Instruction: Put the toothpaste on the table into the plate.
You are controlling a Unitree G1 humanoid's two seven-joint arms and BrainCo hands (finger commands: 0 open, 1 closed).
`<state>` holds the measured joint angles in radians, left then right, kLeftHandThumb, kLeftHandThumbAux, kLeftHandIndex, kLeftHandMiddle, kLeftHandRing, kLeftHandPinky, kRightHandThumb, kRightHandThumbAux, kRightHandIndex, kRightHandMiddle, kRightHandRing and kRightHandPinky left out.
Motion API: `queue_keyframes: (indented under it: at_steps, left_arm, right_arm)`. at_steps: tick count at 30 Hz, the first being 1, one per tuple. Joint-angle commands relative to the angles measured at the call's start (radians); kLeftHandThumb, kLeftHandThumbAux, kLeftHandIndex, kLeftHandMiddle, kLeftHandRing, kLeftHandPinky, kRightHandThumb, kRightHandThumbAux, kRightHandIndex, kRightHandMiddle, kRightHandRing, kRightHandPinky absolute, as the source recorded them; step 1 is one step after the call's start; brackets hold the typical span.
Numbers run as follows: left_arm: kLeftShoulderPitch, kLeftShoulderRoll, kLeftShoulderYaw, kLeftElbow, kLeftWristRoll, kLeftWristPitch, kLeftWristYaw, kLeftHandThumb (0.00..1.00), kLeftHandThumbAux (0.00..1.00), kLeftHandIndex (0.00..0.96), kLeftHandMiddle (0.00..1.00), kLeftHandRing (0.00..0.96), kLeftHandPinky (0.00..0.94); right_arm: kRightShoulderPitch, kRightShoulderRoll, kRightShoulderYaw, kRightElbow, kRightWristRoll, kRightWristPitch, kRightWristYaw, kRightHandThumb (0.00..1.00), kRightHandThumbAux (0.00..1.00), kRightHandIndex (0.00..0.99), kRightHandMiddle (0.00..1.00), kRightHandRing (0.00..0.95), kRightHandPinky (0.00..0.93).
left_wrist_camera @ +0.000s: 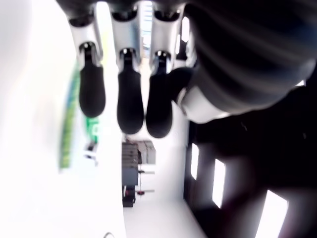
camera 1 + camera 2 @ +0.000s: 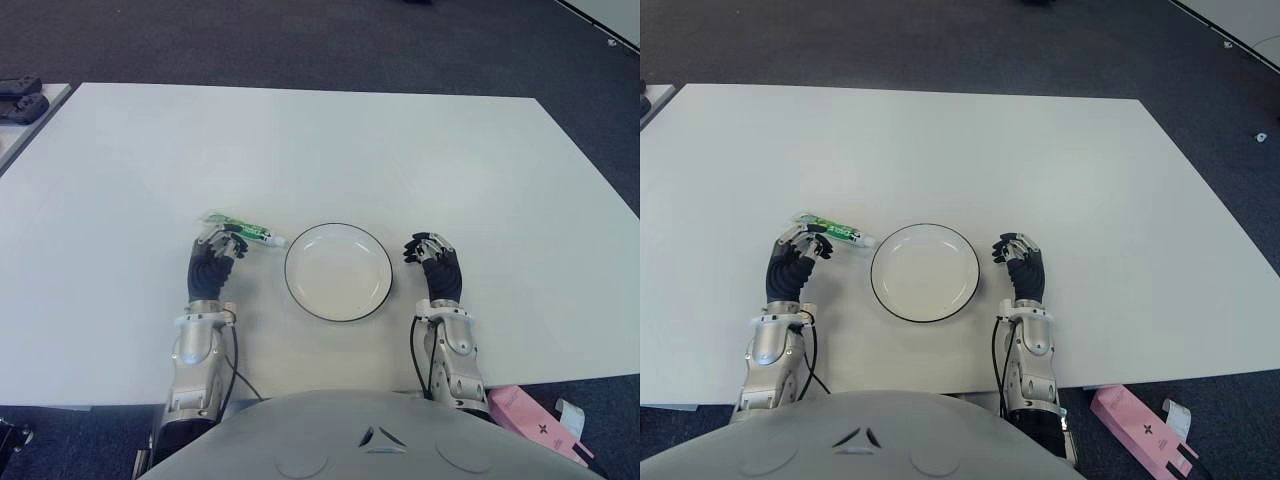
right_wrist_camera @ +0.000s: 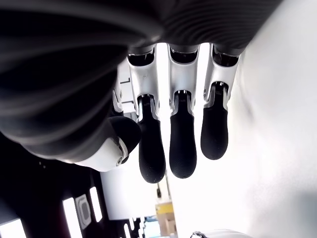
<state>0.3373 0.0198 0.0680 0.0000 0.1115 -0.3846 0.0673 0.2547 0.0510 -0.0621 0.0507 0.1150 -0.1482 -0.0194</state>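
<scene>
A green and white toothpaste tube (image 2: pixel 241 229) lies flat on the white table (image 2: pixel 330 150), just left of the plate, its cap end pointing at the rim. The white, black-rimmed plate (image 2: pixel 340 275) holds nothing. My left hand (image 2: pixel 220 245) is right in front of the tube, fingertips at its near side. In the left wrist view the fingers (image 1: pixel 130 106) are curled and hold nothing, with the toothpaste tube (image 1: pixel 69 129) lying just beyond them. Half-curled and idle, my right hand (image 2: pixel 430 250) shows to the right of the plate, its fingers (image 3: pixel 181 148) relaxed.
A pink box (image 2: pixel 535 425) lies on the floor past the table's near right corner. Black devices (image 2: pixel 20 100) sit on another surface at the far left. Dark carpet surrounds the table.
</scene>
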Motion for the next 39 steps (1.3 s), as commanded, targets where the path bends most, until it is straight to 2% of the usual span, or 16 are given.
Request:
queue_keyframes:
  at_steps: [1,11,14,19,25,28,30,32,33,34,35,39]
  left_arm:
    - [-0.006,0.054,0.02,-0.057,0.108,0.0,0.041,0.694,0.72,0.435,0.611,0.585,0.573]
    - [-0.016,0.158,0.034,-0.183,0.334,0.031,0.084,0.693,0.72,0.435,0.624,0.607,0.584]
    - [-0.027,0.202,0.038,-0.224,0.42,0.021,0.094,0.693,0.721,0.435,0.627,0.61,0.582]
    - [-0.06,0.264,0.039,-0.224,0.459,0.015,0.081,0.693,0.721,0.435,0.63,0.615,0.59]
    - [-0.128,0.358,0.046,-0.236,0.48,0.061,0.016,0.694,0.722,0.434,0.634,0.628,0.598]
    - [-0.149,0.398,0.04,-0.215,0.486,0.054,0.006,0.695,0.723,0.434,0.631,0.625,0.587]
    - [-0.179,0.446,0.027,-0.182,0.505,0.047,-0.015,0.692,0.722,0.43,0.572,0.558,0.53]
    - [-0.204,0.494,0.011,-0.158,0.543,0.049,-0.038,0.688,0.716,0.425,0.457,0.435,0.418]
    - [-0.218,0.518,-0.001,-0.149,0.569,0.054,-0.054,0.687,0.714,0.424,0.434,0.411,0.394]
    - [-0.227,0.536,-0.009,-0.142,0.586,0.057,-0.064,0.566,0.628,0.382,0.378,0.358,0.345]
    - [-0.244,0.558,-0.023,-0.137,0.614,0.066,-0.083,0.486,0.573,0.354,0.341,0.323,0.314]
    - [-0.293,0.605,-0.065,-0.124,0.678,0.095,-0.129,0.406,0.424,0.24,0.245,0.249,0.269]
  right_arm:
    - [0.016,0.017,0.002,0.019,0.001,0.02,-0.005,0.707,0.722,0.432,0.57,0.557,0.545]
    - [0.009,0.027,0.0,0.024,0.008,0.031,-0.021,0.707,0.721,0.433,0.569,0.558,0.549]
    - [0.006,0.027,0.002,0.029,0.008,0.025,-0.022,0.707,0.721,0.433,0.572,0.56,0.549]
    - [0.001,0.026,0.006,0.04,0.001,0.008,-0.026,0.707,0.72,0.433,0.574,0.558,0.546]
    - [-0.001,0.029,0.009,0.054,-0.001,-0.014,-0.032,0.706,0.721,0.433,0.57,0.554,0.541]
    - [-0.001,0.03,0.01,0.058,0.0,-0.02,-0.033,0.706,0.721,0.433,0.57,0.554,0.544]
    - [0.0,0.03,0.011,0.056,0.002,-0.018,-0.034,0.706,0.721,0.433,0.569,0.555,0.545]
    - [0.0,0.03,0.012,0.055,0.002,-0.018,-0.036,0.706,0.721,0.433,0.569,0.556,0.544]
    - [0.0,0.03,0.012,0.056,0.002,-0.019,-0.037,0.706,0.721,0.433,0.569,0.556,0.544]
    - [0.0,0.031,0.013,0.057,0.002,-0.021,-0.038,0.706,0.721,0.433,0.568,0.556,0.544]
    - [0.001,0.031,0.013,0.058,0.001,-0.023,-0.04,0.706,0.721,0.433,0.568,0.556,0.544]
    - [0.001,0.032,0.013,0.058,0.001,-0.023,-0.047,0.707,0.721,0.432,0.566,0.556,0.545]
